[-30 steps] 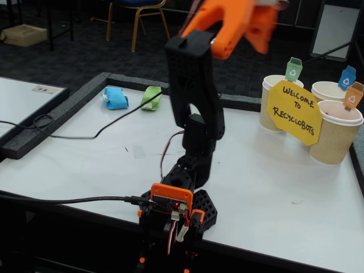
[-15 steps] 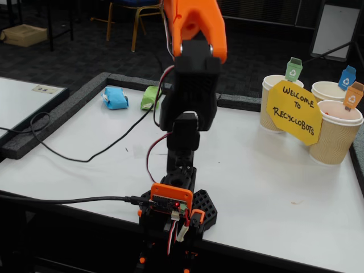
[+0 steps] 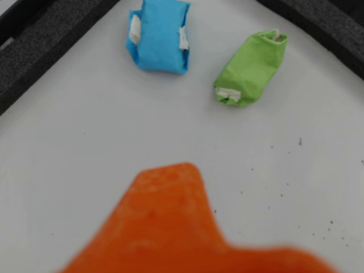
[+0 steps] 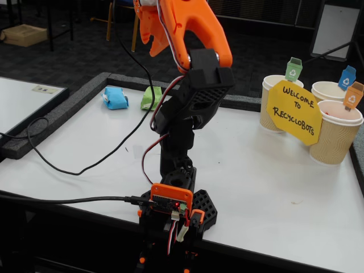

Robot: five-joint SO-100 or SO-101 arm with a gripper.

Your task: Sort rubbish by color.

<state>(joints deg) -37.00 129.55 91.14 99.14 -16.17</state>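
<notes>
While raised high over the white bench (image 4: 273, 187), well clear of everything on it: orange pincer (image 4: 149, 41) pointing down toward the far left corner, nothing between its tips; whether spread or pressed together, cannot tell from either view. Blurred orange finger (image 3: 170, 227) filling the bottom of the wrist view.

Near the far left corner of the bench, close to the dark raised border (image 4: 62, 111): light blue wad (image 4: 115, 98) and green wad (image 4: 151, 97), side by side, apart from each other, not touching the border. Same pair in the wrist view: light blue wad (image 3: 158, 35) at top centre, green wad (image 3: 250, 68) to its right, tilted. No orange wad made out in either view.

Along the right edge: three paper cups (image 4: 335, 133) clustered together, coloured tags clipped on their rims, yellow sign (image 4: 294, 111) leaning across their fronts.

At the near edge: arm base (image 4: 176, 213) clamped. Black cable (image 4: 85, 165) looping across the left part of the bench.

Wide bare white surface between the wads and the cups, and between the base and the right edge.
</notes>
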